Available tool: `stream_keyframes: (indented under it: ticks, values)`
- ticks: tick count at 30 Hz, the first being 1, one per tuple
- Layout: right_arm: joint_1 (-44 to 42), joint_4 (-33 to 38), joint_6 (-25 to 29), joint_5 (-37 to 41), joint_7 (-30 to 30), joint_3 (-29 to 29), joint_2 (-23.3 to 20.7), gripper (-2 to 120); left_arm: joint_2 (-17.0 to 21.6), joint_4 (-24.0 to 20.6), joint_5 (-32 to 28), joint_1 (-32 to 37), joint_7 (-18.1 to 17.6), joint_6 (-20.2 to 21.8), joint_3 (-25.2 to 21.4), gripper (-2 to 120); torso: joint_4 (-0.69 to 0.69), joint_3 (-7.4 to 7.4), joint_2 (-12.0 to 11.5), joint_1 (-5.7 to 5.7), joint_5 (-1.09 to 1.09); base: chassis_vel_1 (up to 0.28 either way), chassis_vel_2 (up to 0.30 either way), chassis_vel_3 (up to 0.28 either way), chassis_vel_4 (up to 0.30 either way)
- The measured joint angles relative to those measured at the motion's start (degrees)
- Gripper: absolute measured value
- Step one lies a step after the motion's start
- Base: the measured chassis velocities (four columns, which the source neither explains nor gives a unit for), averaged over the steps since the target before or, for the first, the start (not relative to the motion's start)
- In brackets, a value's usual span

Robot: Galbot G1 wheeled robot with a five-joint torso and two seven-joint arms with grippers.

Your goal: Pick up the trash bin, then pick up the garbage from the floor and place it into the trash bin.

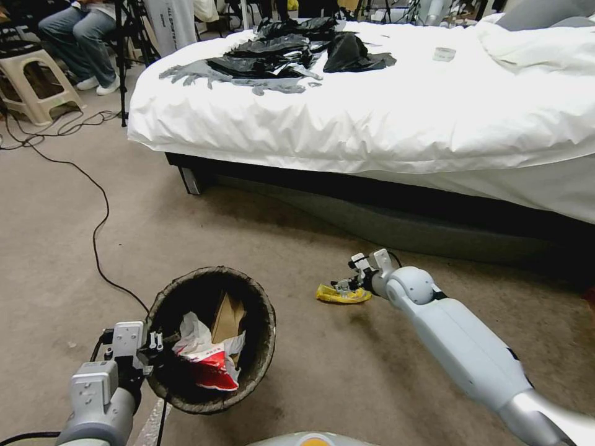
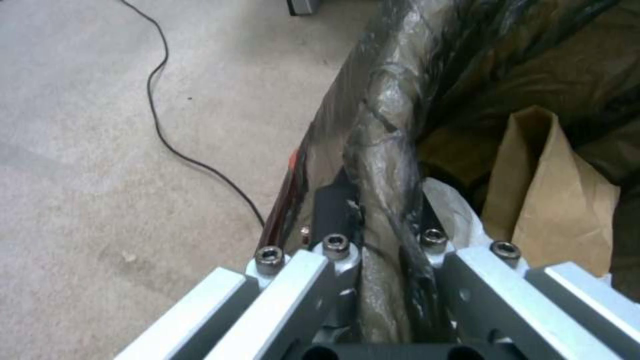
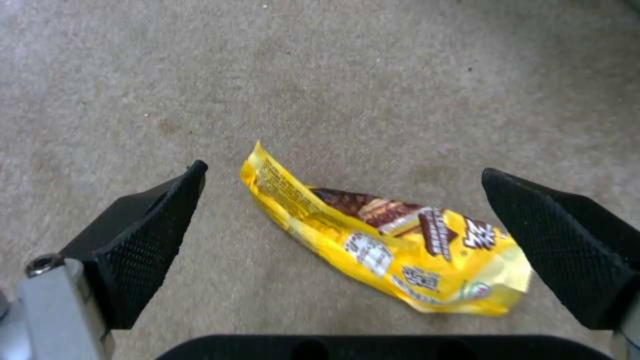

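Bedroom: white-sheeted bed point(image 1: 384, 118), carpet point(image 1: 204, 235) (cables point(image 1: 99, 217) trailing).

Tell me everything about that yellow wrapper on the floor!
The yellow wrapper is a crinkly, shiny snack packet with brown and white printing. It looks flattened and empty, lying slantwise on the beige carpet near the bed. The right gripper hangs open over it, one black finger each side, not touching it.

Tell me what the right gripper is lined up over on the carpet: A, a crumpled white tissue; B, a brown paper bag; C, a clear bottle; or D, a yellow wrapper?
D: the right gripper hangs open with the yellow wrapper lying on the carpet between its fingers.
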Motion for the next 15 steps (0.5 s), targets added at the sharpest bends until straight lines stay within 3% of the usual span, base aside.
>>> stream_keyframes:
  ticks: [15]
  values:
    - [3.14, -12.33, 1.52, -5.58, -1.28, -0.02, 6.35, 100, 0.04, 0.00, 0.07, 0.06, 0.00, 0.29, -0.17, 0, 0.00, 0.00, 0.00, -0.01, 0.00, 0.000, 0.000, 0.000, 0.000]
